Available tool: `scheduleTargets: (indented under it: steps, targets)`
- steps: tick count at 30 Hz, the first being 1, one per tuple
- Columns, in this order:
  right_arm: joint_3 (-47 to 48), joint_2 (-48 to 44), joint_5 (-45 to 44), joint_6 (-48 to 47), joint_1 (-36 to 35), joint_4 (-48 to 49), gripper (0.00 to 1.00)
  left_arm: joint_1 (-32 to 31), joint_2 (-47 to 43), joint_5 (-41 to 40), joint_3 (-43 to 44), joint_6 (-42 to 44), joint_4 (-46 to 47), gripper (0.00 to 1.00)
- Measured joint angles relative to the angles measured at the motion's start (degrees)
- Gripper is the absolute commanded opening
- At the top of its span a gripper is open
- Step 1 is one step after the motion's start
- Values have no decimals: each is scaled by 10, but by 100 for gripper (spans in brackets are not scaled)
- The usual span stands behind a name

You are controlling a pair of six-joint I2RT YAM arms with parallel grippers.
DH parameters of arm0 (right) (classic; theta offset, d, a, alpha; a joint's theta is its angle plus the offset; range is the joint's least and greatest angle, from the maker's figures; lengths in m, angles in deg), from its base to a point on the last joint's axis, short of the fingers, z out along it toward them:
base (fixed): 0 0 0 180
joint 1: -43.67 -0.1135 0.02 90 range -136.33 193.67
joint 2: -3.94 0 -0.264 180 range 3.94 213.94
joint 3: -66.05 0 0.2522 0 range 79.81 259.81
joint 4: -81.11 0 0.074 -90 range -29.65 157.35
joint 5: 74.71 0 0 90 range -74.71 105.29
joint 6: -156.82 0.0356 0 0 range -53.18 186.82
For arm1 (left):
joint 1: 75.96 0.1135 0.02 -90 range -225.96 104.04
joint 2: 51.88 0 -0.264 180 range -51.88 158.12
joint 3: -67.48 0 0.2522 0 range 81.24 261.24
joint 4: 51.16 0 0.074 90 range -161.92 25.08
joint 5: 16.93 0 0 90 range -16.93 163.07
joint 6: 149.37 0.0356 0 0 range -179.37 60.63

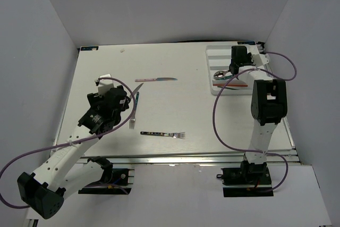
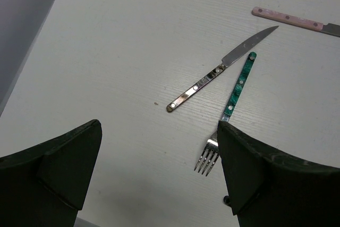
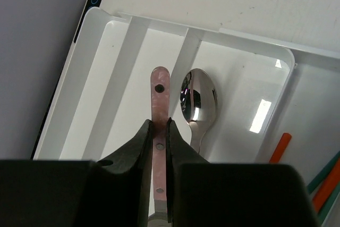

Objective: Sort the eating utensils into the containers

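Nearest the arm bases, a dark-handled fork [image 1: 162,133] is seen flat on the table [image 1: 175,104], at about 6 o'clock from the table's middle, its tines turned toward 3 o'clock. At about 9 o'clock from the middle, the left jaws are spread as wide as they go above the table, and nothing is gripped between them. A green-handled fork [image 2: 236,91] is laid just beside them at their 3 o'clock, tines toward the near edge. Its handle end is set just beside the blade of a brown-handled knife [image 2: 212,75], which is angled toward 1 o'clock. Farther back, at about 1 to 2 o'clock from those two, a pink-handled knife [image 1: 155,80] is laid crosswise, blade toward 3 o'clock.

At the table's 2 o'clock corner the white tray [image 1: 211,59] is placed. Over it, the right jaws are pinched almost together on a pink-handled utensil [image 3: 160,86]. Its working end is hidden, so its kind cannot be told. In the wrist view, a spoon [image 3: 198,102] is seen in the compartment just at 3 o'clock of that handle. An orange stick [image 3: 280,146] is seen in a compartment farther toward 4 o'clock.
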Motion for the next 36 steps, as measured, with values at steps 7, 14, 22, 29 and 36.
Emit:
scheduleTargets:
  steps: [7,14,22,29,36]
  targets:
    - [-2,5,6,16,0,9,89,0,0,2,0,2,1,98]
    - [-23,-40,38,-45,0,9,89,0,-3,2,0,2,1,98]
    - [82,-97,306,-360,-80,-16,89,0,-16,-18,0,-7,-1,98]
    - [47,-129,504,-667,-379,-133,80,0,-57,-82,0,-44,-31,98]
    - [26,-67,562,-780,-527,-273,70,0,-138,-116,0,-63,-44,98]
